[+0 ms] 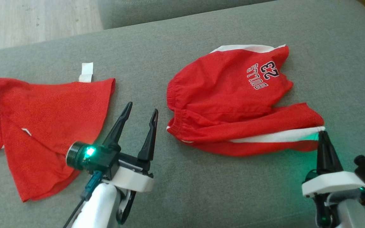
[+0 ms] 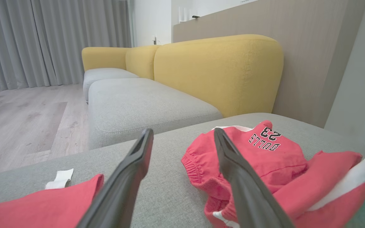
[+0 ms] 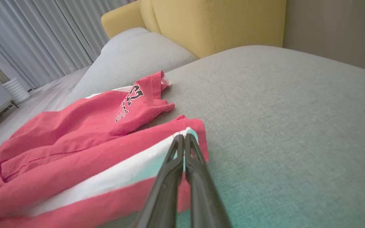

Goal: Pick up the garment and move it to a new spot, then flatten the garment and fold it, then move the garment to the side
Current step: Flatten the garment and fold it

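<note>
Your right end effector (image 1: 322,133), lower right of the head view: fingers pressed together, pinching the white-striped hem corner of the red shorts (image 1: 227,91). Shorts lie crumpled right of centre on the grey sofa cushion (image 1: 233,190), number print facing up. Your left end effector (image 1: 142,107), lower centre-left: fingers apart, holding nothing, between the shorts and a red jersey (image 1: 49,110) at far left.
</note>
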Robot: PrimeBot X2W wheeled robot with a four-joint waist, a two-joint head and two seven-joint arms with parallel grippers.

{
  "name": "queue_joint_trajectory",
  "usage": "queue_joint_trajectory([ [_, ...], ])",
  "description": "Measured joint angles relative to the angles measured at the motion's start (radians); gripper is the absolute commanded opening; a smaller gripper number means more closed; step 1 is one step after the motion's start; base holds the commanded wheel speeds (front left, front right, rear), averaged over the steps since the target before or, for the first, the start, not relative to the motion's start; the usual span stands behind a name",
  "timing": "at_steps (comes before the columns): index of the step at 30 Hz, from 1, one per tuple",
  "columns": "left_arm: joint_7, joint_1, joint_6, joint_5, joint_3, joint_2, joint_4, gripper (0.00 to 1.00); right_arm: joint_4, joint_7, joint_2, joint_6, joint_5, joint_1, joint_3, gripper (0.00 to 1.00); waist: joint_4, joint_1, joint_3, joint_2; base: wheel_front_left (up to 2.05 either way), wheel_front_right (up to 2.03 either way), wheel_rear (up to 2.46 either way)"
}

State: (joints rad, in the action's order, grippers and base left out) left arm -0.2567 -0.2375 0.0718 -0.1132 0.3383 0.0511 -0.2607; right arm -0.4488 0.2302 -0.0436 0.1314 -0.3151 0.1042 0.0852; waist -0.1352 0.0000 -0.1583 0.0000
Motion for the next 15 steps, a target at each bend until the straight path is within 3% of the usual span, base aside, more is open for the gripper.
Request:
queue_joint_trajectory([
  [5, 0.0, 0.0, 0.018, 0.0, 0.018, 0.009, -0.038, 1.0, 0.04, 0.007, 0.0, 0.0, 0.0, -0.026, 0.016, 0.0, -0.013, 0.0, -0.003, 0.0, 0.0, 0.0, 0.0],
  [15, 0.071, -0.025, 0.053, 0.007, 0.185, 0.08, -0.176, 1.0, 0.055, 0.008, 0.0, 0.0, -0.001, -0.034, 0.02, 0.0, -0.026, 0.0, -0.018, 0.0, 0.0, 0.0, 0.0],
])
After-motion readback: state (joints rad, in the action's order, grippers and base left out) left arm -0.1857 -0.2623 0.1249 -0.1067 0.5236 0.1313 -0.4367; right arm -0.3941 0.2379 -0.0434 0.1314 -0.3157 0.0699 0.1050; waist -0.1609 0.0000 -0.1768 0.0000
